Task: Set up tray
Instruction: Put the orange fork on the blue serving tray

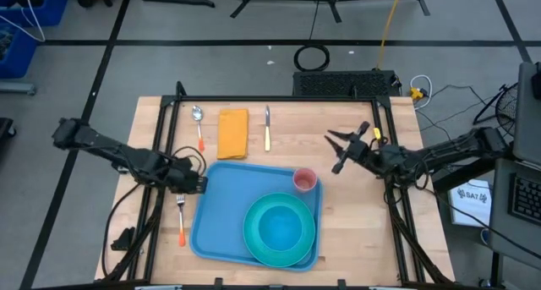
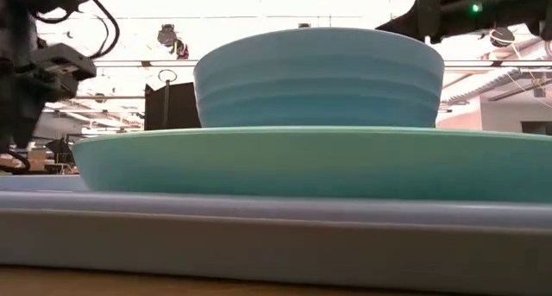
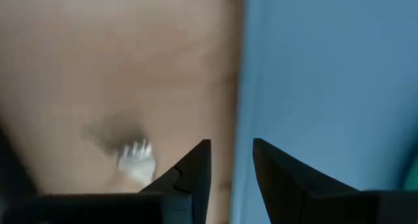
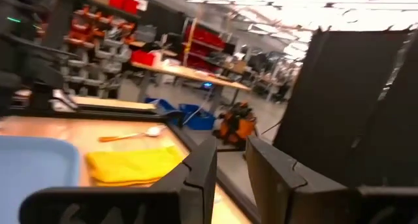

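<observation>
The blue tray (image 1: 221, 207) lies flat on the table's near middle, and its rim (image 2: 259, 236) crosses the lower part of the low view. A turquoise plate (image 1: 254, 239) rests on it, with a turquoise bowl (image 1: 281, 225) in the plate. A pink cup (image 1: 304, 181) stands upright at the tray's far right corner. An orange-handled fork (image 1: 181, 218) lies on the table left of the tray. My left gripper (image 1: 199, 184) is open, low over the tray's left rim (image 3: 243, 87), one finger to each side, with the fork's tines (image 3: 137, 160) beside it. My right gripper (image 1: 338, 151) hangs open above the table, right of the cup.
Along the table's far side lie a spoon (image 1: 198, 125), a folded yellow napkin (image 1: 233, 133) and a knife (image 1: 267, 128); the right wrist view shows the napkin (image 4: 134, 165) and spoon (image 4: 130, 135) too. Bare wood (image 1: 355, 231) lies right of the tray.
</observation>
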Controlling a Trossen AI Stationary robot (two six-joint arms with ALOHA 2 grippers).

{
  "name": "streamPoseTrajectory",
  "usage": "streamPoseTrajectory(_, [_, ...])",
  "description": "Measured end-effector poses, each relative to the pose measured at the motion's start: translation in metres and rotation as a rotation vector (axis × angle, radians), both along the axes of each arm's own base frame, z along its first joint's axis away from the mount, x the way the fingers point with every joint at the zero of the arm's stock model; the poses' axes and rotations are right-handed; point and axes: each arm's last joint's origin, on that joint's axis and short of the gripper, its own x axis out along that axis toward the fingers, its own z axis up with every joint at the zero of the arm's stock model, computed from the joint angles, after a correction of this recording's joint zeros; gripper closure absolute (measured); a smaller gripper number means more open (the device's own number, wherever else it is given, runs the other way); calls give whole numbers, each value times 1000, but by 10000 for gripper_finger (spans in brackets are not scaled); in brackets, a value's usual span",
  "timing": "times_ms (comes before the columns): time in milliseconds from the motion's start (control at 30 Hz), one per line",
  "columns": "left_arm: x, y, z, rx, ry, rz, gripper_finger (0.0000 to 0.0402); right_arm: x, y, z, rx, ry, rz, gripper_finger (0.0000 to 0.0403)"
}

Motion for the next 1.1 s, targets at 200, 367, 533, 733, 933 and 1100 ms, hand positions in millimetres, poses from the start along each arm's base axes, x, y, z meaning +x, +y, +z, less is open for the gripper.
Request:
streamPoseTrajectory(200, [14,-29,29,21,137,112,284,-15,-11,-7,-17,-29,-60,325])
streamPoseTrajectory(367, [21,-54,24,-19,276,208,284,-15,-13,-5,-33,-36,-7,325])
streamPoseTrajectory(533, [23,-69,9,-34,396,279,284,-14,-14,-5,-50,-38,54,325])
streamPoseTrajectory(733, [38,-71,-4,12,338,296,284,-14,-15,-5,-65,-28,45,325])
streamPoseTrajectory(933, [37,-78,-10,-10,396,274,284,-13,-15,-7,-71,-4,49,325])
streamPoseTrajectory(1100, [33,-78,-9,-13,442,273,284,-13,-14,-9,-65,13,51,325])
